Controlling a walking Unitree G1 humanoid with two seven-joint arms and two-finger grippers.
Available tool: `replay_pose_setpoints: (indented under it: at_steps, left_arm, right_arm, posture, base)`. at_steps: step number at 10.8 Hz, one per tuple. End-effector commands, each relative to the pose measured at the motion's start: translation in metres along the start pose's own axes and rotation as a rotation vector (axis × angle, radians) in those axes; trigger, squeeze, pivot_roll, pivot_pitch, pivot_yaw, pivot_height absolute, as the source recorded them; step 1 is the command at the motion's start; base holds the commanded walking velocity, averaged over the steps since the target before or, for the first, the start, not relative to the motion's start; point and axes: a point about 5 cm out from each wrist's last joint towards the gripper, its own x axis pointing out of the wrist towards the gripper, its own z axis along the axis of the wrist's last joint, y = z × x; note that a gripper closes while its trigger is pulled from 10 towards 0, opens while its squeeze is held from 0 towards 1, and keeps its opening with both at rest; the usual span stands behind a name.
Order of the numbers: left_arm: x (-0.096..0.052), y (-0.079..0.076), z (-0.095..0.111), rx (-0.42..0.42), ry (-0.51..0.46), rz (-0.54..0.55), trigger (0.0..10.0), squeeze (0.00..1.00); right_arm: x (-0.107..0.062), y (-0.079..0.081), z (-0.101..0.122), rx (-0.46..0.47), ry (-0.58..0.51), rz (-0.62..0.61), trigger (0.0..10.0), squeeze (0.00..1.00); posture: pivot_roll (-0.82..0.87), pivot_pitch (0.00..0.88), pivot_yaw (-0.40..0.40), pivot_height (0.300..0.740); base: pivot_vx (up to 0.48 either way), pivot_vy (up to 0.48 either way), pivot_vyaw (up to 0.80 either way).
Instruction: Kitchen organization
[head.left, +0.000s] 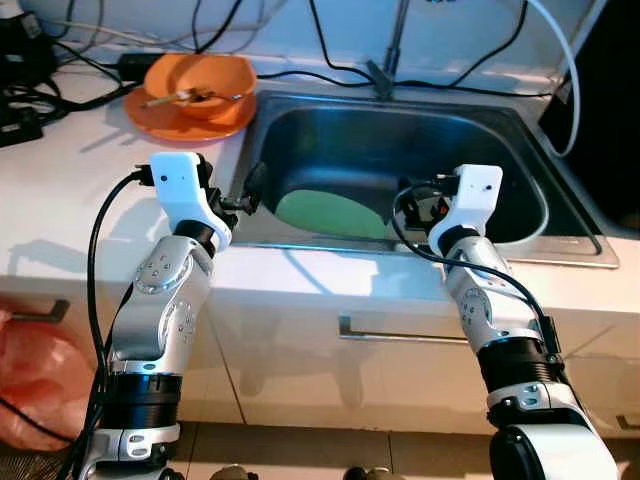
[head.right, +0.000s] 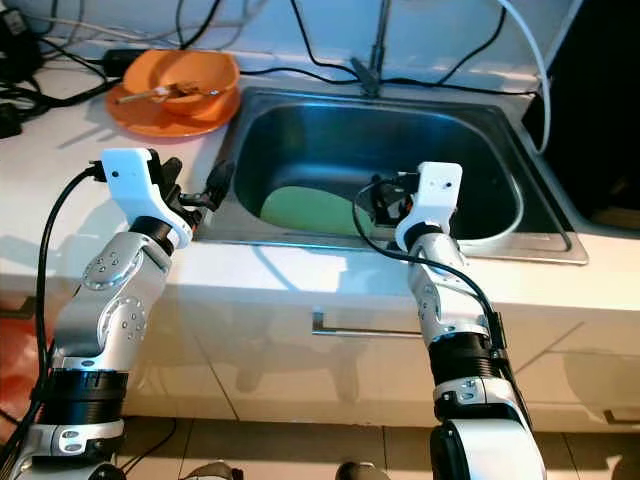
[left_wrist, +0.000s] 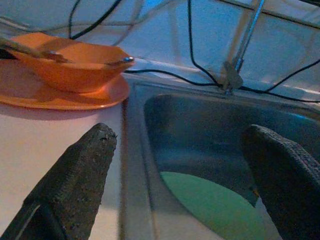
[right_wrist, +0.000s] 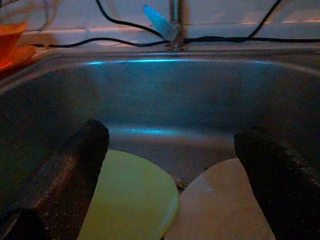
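Observation:
A steel sink (head.left: 420, 247) is set into the white counter. On its bottom lies a green plate (head.left: 330, 212), and the right wrist view shows a pale beige plate (right_wrist: 220, 205) beside it, touching the green plate (right_wrist: 130, 200). An orange bowl (head.left: 200, 85) with utensils in it rests on an orange plate (head.left: 185, 124) at the back left of the counter. My left gripper (head.left: 246, 195) is open at the sink's left rim, with nothing between its fingers (left_wrist: 85, 170). My right gripper (head.left: 415, 207) is open and empty above the sink's front edge, pointing into the basin.
A faucet (head.left: 386, 60) rises behind the sink, and black cables (head.left: 90, 70) trail across the counter's back. A white hose (head.left: 572, 85) curves at the right. Below the counter are a drawer handle (head.left: 400, 331) and a red bag (head.left: 35, 385) at the left.

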Motion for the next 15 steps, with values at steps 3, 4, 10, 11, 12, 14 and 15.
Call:
replay_pose_setpoints:
  at_steps: [3,4,10,11,12,14,15]
  left_arm:
    - [0.003,0.006,0.002,0.018,-0.004,0.042,10.0,0.0]
    - [0.005,0.01,0.004,0.03,-0.003,0.053,10.0,0.0]
    - [0.007,0.008,0.006,-0.02,0.007,0.059,10.0,0.0]
    - [0.007,0.008,0.007,-0.021,0.007,0.059,10.0,0.0]
    - [0.008,0.007,0.006,-0.023,0.012,0.06,10.0,0.0]
    - [0.008,0.005,0.005,-0.015,0.017,0.051,10.0,0.0]
    - [0.008,0.005,0.005,-0.014,0.014,0.051,10.0,0.0]
  right_arm:
    - [-0.004,0.002,0.002,0.0,-0.004,0.029,10.0,0.34]
    - [-0.005,0.006,0.003,-0.001,-0.013,0.053,10.0,0.26]
    - [-0.01,0.006,0.001,0.005,-0.003,0.068,10.0,0.21]
    - [-0.01,0.006,0.001,0.005,-0.001,0.068,10.0,0.21]
    - [-0.01,0.005,0.001,0.006,0.0,0.064,10.0,0.21]
    - [-0.01,0.004,0.002,0.006,0.001,0.06,10.0,0.2]
    - [-0.01,0.004,0.002,0.005,0.002,0.056,10.0,0.21]
  posture:
    - [0.13,0.048,-0.051,0.74]
    - [0.13,0.051,-0.053,0.74]
    - [0.13,0.065,-0.049,0.74]
    - [0.13,0.065,-0.049,0.74]
    - [0.13,0.064,-0.047,0.74]
    - [0.13,0.064,-0.049,0.74]
    - [0.13,0.063,-0.051,0.74]
  base:
    - [0.0,0.0,0.0]
    - [0.0,0.0,0.0]
    - [0.0,0.124,0.0]
    - [0.0,0.476,0.0]
    - [0.0,0.472,0.0]
    - [0.0,0.386,0.0]
    - [0.0,0.48,0.0]
